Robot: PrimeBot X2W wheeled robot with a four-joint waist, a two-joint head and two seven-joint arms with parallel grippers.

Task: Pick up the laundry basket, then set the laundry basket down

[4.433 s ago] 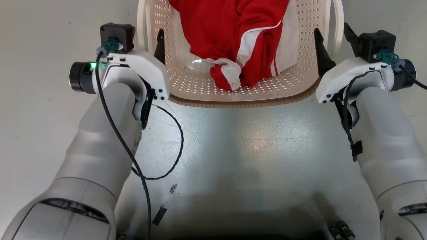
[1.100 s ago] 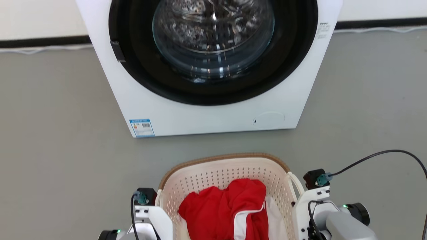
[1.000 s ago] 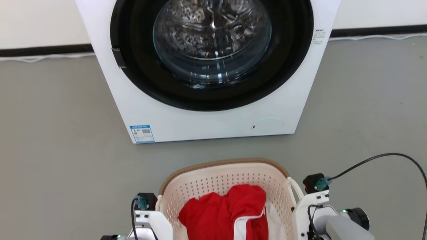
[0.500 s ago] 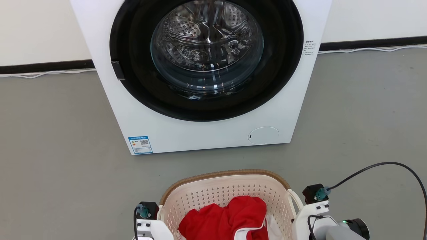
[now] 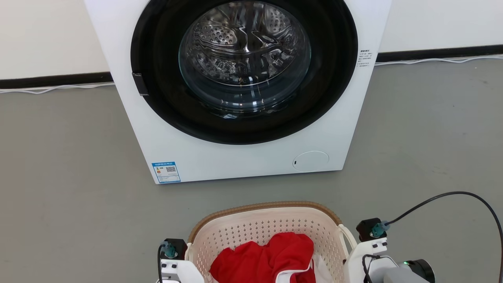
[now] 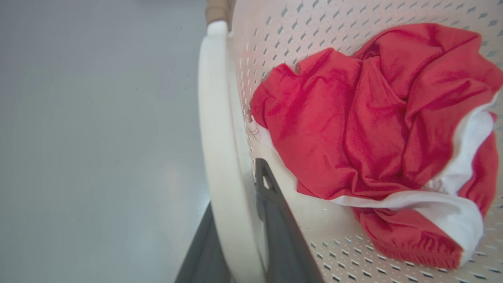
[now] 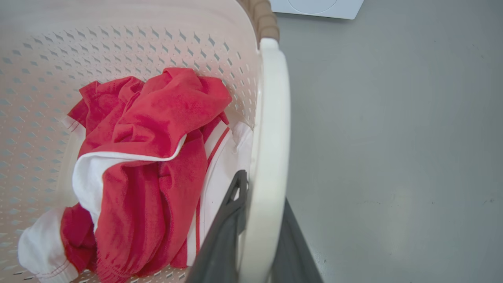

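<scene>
Since a few seconds back the head camera has swung up (both grippers have closed too): the laundry basket (image 5: 251,226) sits low centre, before the washing machine (image 5: 243,161). Left wrist view: the left gripper (image 6: 239,220) pinches the left loop handle (image 6: 214,137). Right wrist view: the right gripper (image 7: 262,196) clamps the right loop handle (image 7: 273,118). Grasp made, I judge; whether it has left the floor (image 5: 70,196) I cannot tell; setting down remains.
</scene>
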